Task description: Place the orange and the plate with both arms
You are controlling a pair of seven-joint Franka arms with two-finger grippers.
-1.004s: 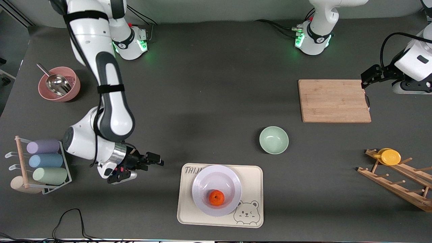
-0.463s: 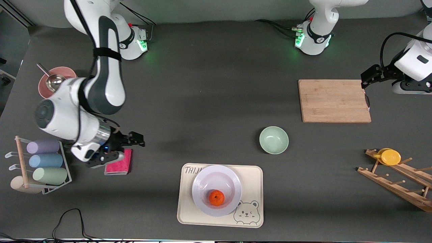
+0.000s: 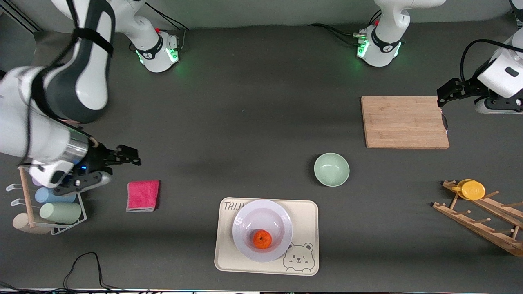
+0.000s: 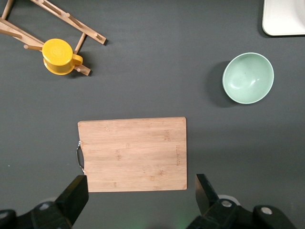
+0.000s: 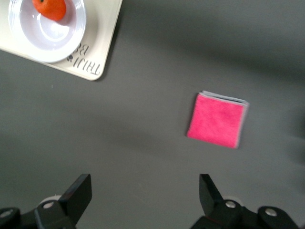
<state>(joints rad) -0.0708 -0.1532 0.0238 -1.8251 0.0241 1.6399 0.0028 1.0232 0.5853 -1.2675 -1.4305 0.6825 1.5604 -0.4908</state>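
Note:
The orange [image 3: 262,239] lies in the white-lavender plate [image 3: 245,222], which rests on the cream bear-printed tray [image 3: 304,216] near the front camera. Both also show in the right wrist view, the orange [image 5: 49,8] in the plate [image 5: 28,33]. My right gripper [image 3: 116,160] is open and empty, up in the air over bare table near the cup rack at the right arm's end. My left gripper [image 3: 444,92] is open and empty, raised at the left arm's end over the edge of the wooden cutting board [image 3: 404,121], which lies mid-picture in the left wrist view [image 4: 132,153].
A pink cloth [image 3: 142,195] lies between the cup rack [image 3: 49,200] and the tray. A pale-green bowl [image 3: 331,169] stands between tray and board. A wooden rack [image 3: 482,216] with a yellow cup [image 3: 472,190] is at the left arm's end.
My right arm has risen and swung away from the tray toward its own end of the table, uncovering the pink cloth. The left arm, plate and orange have not moved.

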